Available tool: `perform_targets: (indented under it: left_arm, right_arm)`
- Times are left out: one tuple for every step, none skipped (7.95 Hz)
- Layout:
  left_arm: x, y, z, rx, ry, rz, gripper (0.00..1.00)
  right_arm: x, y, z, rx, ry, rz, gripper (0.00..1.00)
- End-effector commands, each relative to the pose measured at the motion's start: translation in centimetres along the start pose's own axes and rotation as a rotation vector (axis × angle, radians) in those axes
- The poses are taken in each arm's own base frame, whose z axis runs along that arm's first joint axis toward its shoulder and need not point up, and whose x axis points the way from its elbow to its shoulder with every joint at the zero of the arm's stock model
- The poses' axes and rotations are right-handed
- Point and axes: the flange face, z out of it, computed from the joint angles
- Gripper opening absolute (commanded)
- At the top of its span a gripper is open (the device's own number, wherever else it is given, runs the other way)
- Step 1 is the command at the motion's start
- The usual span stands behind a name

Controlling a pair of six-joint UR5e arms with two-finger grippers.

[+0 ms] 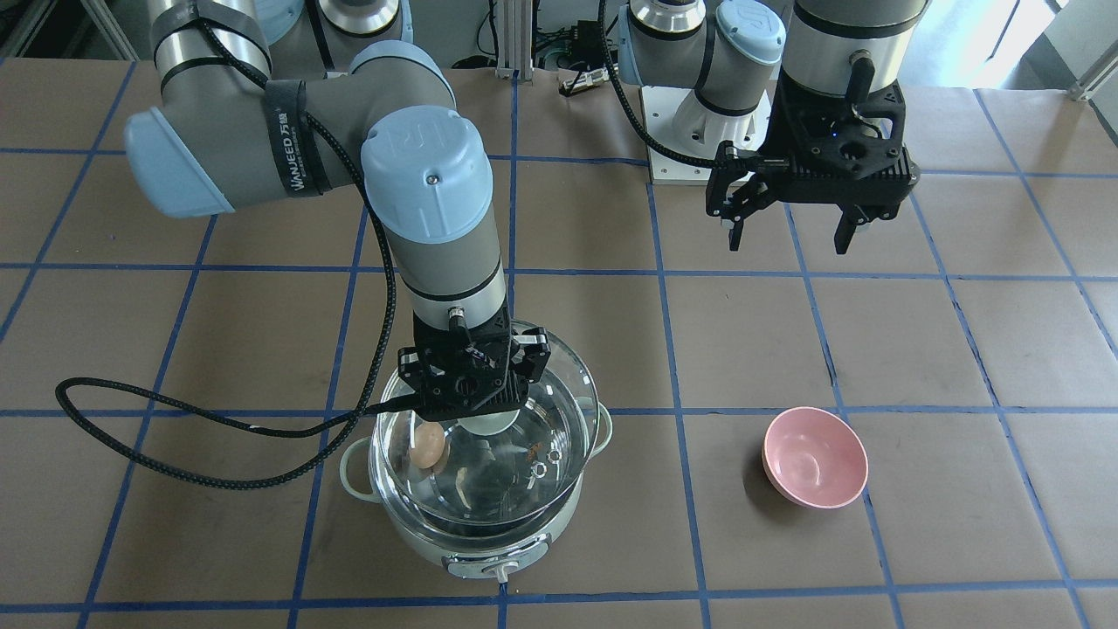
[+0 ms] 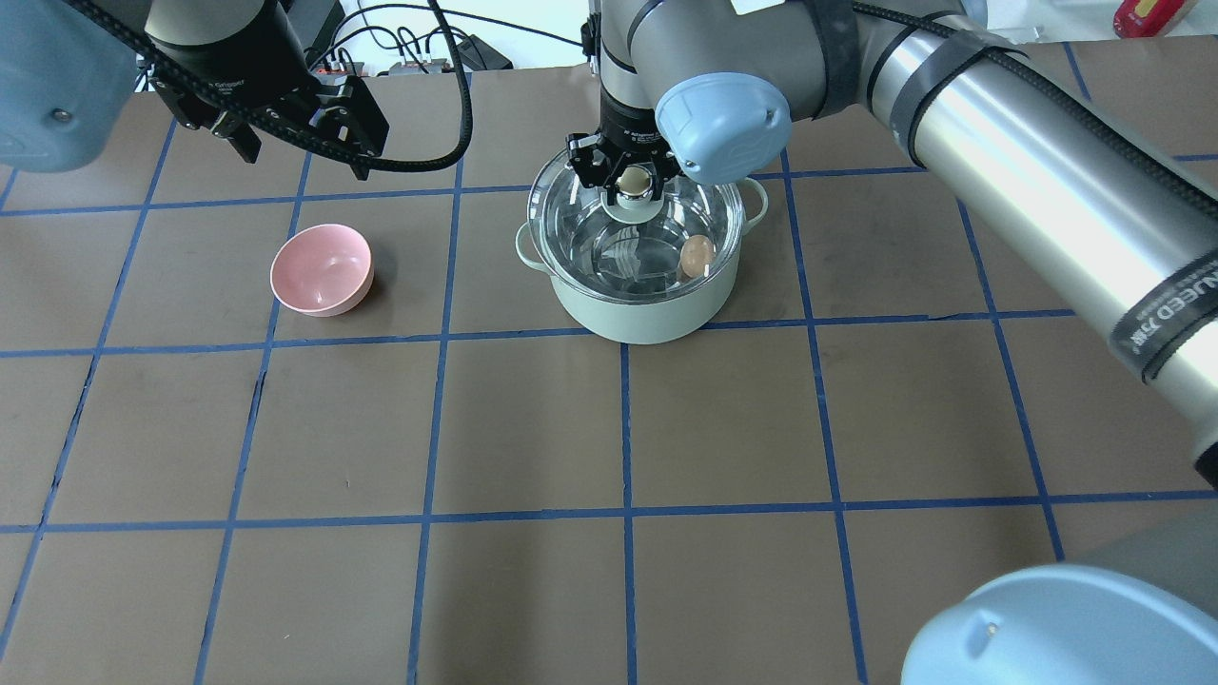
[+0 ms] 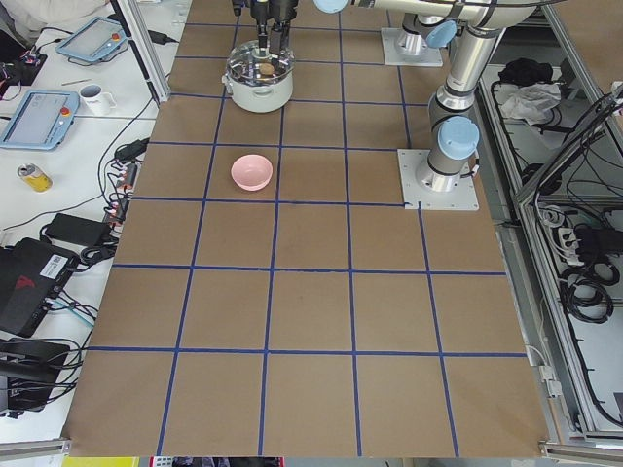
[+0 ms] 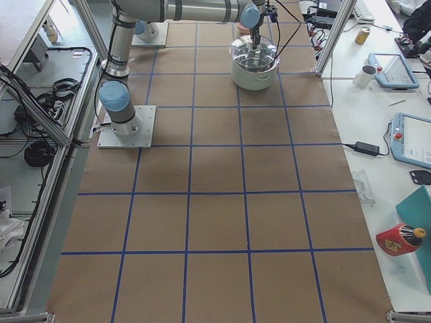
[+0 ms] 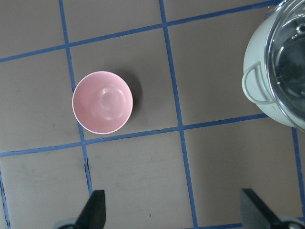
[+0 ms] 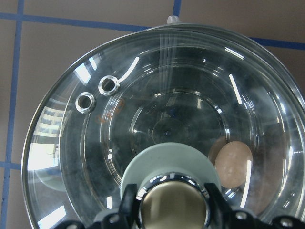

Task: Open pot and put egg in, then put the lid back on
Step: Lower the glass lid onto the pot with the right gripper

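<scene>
The pale mint pot (image 2: 628,319) stands at the table's far middle, its control knob (image 1: 501,572) facing away from me. The light-brown egg (image 2: 697,255) lies inside it, seen through the glass (image 6: 232,162). My right gripper (image 2: 631,185) is shut on the beige knob of the clear glass lid (image 6: 157,105). It holds the lid over the pot's mouth (image 1: 524,454). I cannot tell whether the lid rests on the rim. My left gripper (image 1: 786,236) is open and empty, high above the table beyond the pink bowl.
A small empty pink bowl (image 2: 321,269) stands to the left of the pot, also in the left wrist view (image 5: 102,102). The right arm's black cable (image 1: 175,411) loops over the table beside the pot. Brown paper with blue tape lines covers the table (image 2: 609,476).
</scene>
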Motion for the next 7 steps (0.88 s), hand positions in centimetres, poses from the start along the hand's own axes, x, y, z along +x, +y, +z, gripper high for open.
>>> perform_targets:
  left_arm:
    - [0.4, 0.1, -0.3, 0.010, 0.047, 0.003, 1.00]
    - [0.4, 0.2, -0.5, 0.015, 0.063, 0.012, 1.00]
    - [0.2, 0.9, -1.8, 0.035, 0.065, 0.019, 1.00]
    - [0.1, 1.4, -2.1, 0.030, 0.065, 0.024, 1.00]
    - [-0.1, 1.4, -2.1, 0.030, 0.070, 0.017, 1.00]
    - [-0.1, 1.4, -2.2, 0.033, 0.064, 0.007, 1.00]
    - [0.0, 1.4, -2.2, 0.039, 0.063, 0.003, 1.00]
  right_arm:
    - [-0.1, -0.7, 2.1, 0.000, 0.003, -0.003, 0.00]
    - [0.0, -0.7, 2.1, 0.001, 0.007, -0.003, 0.00]
    - [0.1, -0.8, 2.1, 0.001, 0.018, -0.006, 0.00]
    - [0.2, -0.7, 1.6, 0.009, 0.029, -0.008, 0.00]
    - [0.4, -0.6, 1.4, 0.009, 0.039, -0.013, 0.00]
    - [0.4, -0.7, 1.6, 0.008, 0.039, -0.016, 0.00]
    - [0.4, -0.8, 1.6, 0.011, 0.038, -0.028, 0.00]
